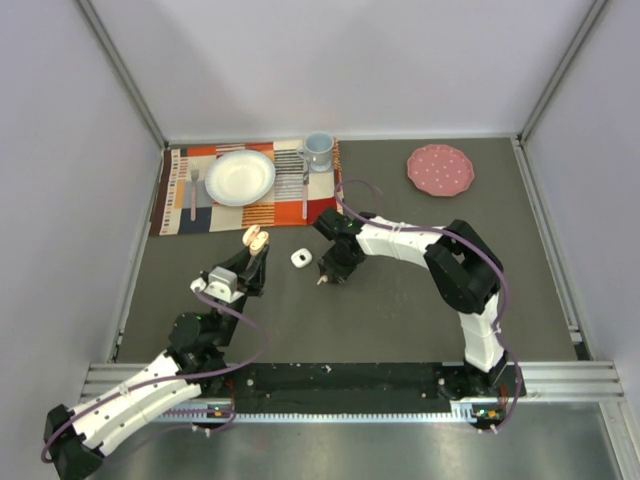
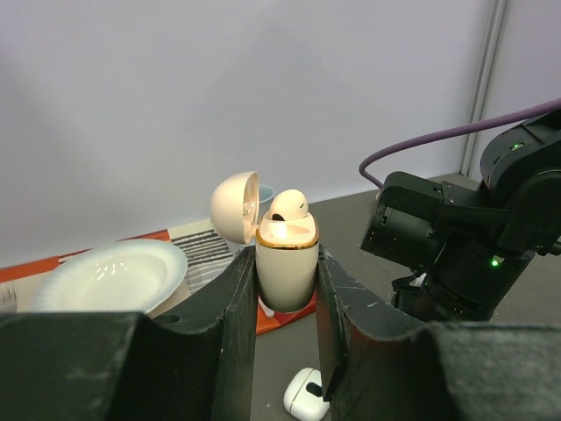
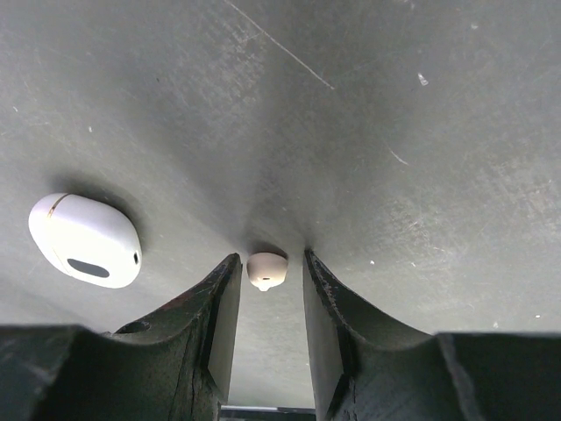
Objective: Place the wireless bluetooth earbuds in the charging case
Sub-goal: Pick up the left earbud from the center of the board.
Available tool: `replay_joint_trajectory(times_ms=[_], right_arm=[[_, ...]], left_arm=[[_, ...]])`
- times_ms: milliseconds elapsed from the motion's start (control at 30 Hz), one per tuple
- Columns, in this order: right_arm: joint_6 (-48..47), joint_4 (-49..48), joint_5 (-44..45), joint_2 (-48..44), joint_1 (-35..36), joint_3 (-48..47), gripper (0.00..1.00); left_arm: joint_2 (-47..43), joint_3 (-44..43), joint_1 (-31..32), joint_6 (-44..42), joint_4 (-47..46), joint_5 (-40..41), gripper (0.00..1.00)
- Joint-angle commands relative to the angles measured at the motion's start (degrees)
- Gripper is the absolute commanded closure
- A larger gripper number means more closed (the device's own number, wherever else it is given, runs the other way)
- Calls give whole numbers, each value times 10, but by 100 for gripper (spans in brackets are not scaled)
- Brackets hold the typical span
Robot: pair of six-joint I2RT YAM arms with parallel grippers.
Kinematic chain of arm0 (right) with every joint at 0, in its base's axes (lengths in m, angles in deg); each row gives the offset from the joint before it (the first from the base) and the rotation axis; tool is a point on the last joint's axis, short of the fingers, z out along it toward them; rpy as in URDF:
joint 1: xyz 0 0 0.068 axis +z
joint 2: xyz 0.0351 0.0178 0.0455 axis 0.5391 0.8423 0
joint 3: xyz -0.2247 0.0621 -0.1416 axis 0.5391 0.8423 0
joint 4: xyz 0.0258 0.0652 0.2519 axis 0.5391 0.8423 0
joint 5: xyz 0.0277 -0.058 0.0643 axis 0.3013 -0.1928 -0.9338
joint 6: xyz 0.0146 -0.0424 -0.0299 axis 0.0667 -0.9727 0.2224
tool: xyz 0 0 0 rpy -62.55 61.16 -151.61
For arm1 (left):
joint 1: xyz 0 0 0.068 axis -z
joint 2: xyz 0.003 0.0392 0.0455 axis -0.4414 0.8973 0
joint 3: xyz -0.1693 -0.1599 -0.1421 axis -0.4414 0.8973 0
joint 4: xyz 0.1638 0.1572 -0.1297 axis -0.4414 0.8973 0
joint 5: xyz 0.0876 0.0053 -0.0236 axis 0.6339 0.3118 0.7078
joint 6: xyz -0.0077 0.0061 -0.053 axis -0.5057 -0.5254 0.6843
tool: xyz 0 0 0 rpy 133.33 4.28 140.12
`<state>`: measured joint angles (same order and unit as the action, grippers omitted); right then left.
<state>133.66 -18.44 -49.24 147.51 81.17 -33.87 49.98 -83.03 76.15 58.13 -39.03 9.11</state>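
My left gripper (image 2: 287, 263) is shut on a cream charging case (image 2: 286, 267) with a gold rim and holds it upright above the table. The case's lid (image 2: 235, 206) is hinged open, and one white earbud (image 2: 289, 205) sits in the top. From above, the case (image 1: 256, 239) shows at the left gripper (image 1: 255, 254). My right gripper (image 3: 271, 256) points down at the table, open. A small white earbud (image 3: 266, 270) lies between its tips with a narrow gap on each side. In the top view the right gripper (image 1: 325, 277) is at mid-table.
A closed white case (image 1: 300, 258) (image 3: 85, 239) lies on the grey table between the two grippers. At the back left a striped placemat (image 1: 180, 215) holds a white bowl (image 1: 240, 177), a fork, a knife and a mug (image 1: 318, 150). A pink plate (image 1: 440, 170) lies at the back right.
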Motion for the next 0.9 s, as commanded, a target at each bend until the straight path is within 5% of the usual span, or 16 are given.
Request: replay_joint_trajectory(times_ms=[0, 800, 867], right_arm=[[26, -10, -8, 31, -5, -12, 66], [38, -20, -28, 39, -7, -7, 73], [37, -21, -25, 39, -8, -5, 82]], left_arm=[[3, 0, -2, -7, -23, 5, 100], [1, 2, -2, -5, -24, 11, 100], [0, 2, -3, -6, -24, 13, 100]])
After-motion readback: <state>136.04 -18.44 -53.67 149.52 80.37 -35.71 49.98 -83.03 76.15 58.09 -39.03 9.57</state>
